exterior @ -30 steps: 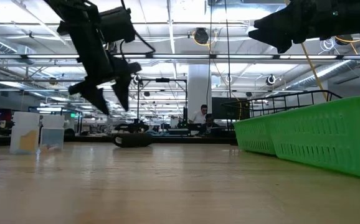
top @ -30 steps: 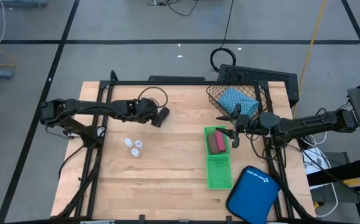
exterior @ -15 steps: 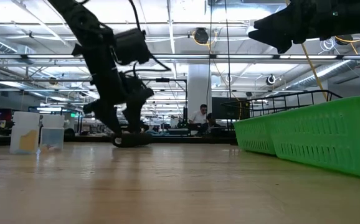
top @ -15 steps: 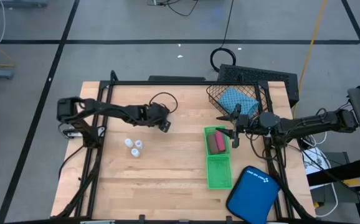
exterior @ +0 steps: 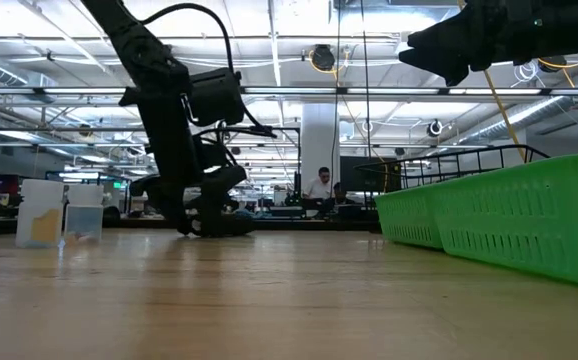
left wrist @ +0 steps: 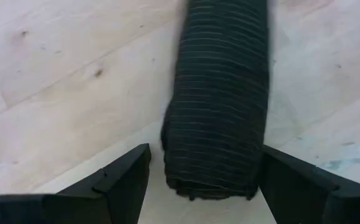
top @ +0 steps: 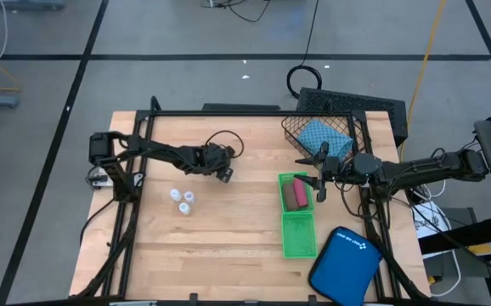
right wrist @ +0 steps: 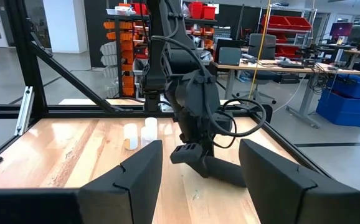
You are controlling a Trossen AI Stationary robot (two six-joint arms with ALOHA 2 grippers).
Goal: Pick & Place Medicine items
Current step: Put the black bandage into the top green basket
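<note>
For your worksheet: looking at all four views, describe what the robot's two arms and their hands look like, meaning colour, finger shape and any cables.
Both arms are dark, nearly black, built from slim jointed segments. The left hand carries a boxy wrist block and a loose black cable looping above it. Its fingers are flat, matte black, angular wedges. The right hand has the same dark angular fingers, with thin cabling running along the arm. No markings are visible.

Left arm drops to the table
The left gripper (top: 222, 174) has come down, its open fingers now straddling the black roll (left wrist: 220, 93) on the wood.
</note>
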